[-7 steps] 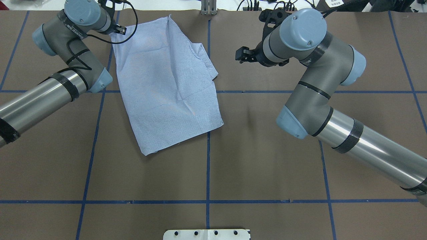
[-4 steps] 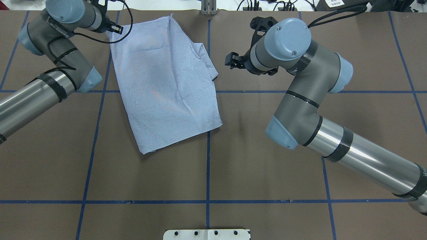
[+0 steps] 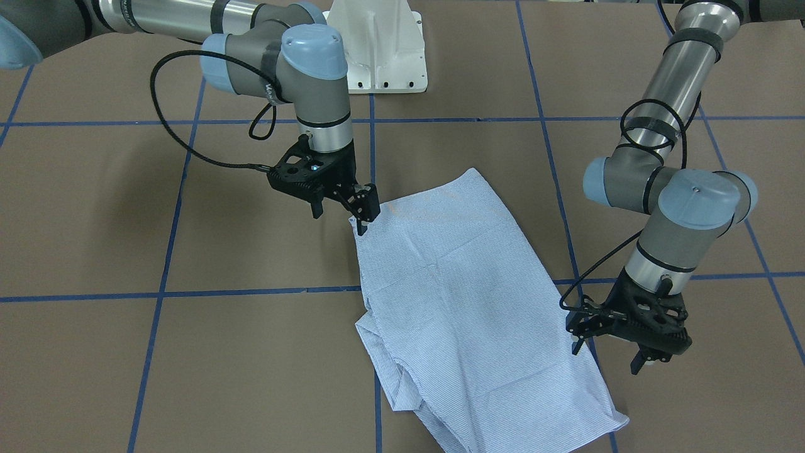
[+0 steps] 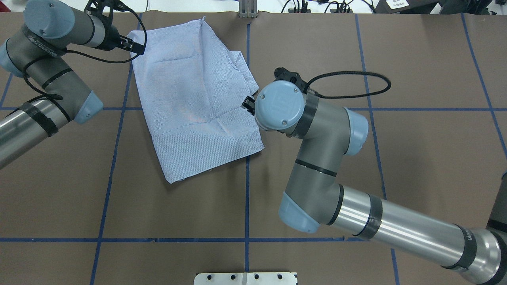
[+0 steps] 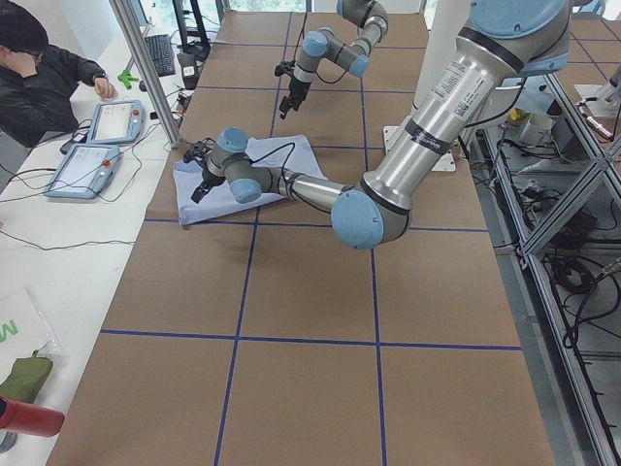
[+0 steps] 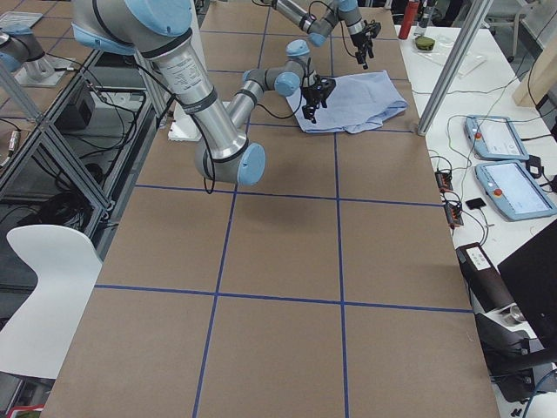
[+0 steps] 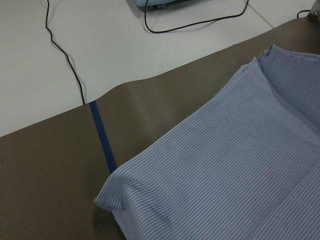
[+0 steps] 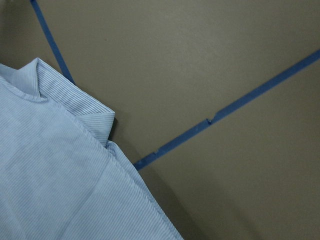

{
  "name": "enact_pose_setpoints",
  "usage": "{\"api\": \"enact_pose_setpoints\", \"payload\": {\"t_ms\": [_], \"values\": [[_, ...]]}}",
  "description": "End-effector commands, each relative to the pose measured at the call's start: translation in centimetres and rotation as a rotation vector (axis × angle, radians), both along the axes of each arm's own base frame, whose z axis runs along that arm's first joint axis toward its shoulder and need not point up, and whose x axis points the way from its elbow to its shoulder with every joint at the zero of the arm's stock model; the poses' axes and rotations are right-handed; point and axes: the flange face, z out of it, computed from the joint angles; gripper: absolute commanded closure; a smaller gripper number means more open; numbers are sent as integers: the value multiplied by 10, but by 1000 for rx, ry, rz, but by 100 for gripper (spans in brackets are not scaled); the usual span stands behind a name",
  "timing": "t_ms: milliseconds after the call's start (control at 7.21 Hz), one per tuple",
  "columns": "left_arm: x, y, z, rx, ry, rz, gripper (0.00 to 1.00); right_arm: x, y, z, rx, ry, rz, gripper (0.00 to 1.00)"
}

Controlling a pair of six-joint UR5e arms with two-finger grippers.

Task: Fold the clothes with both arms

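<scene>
- Both pincers are spread wide and empty beside the shirt (image 3: 465, 296).
- The right gripper (image 3: 339, 221) and left gripper (image 3: 605, 358) should be lowered evenly over the shirt's edges.

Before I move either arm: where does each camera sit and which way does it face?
Front-facing: across the table, facing the robot, down on the shirt; left gripper at view's right, right gripper at left.
Overhead: behind the robot, looking down; left arm enters left, right arm right.
Exterior left: table's end; left arm near.
Exterior right: opposite end; right arm near.
Left wrist: over a shirt corner; no gripper shows.
Right wrist: over the shirt's side, by a sleeve; no gripper shows.
Shared: the shirt shows in every view.
</scene>
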Motion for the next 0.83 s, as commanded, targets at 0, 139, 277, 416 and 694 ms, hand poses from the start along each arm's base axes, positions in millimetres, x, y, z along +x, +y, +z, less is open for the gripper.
{"api": "enact_pose_setpoints", "payload": {"t_ms": [0, 139, 277, 416, 694], "values": [[0, 2, -4, 7, 7, 2, 0, -35, 31, 12, -31, 14, 22, 3], [0, 2, -3, 5, 7, 1, 0, -46, 25, 19, -16, 12, 36, 3], [0, 2, -3, 4, 7, 0, 0, -59, 18, 29, -1, -5, 46, 3], [0, 2, -3, 4, 7, 0, 0, -67, 14, 34, -4, 10, 50, 4], [-3, 6, 2, 2, 6, 0, 0, -83, 7, 25, -13, 17, 71, 13]]}}
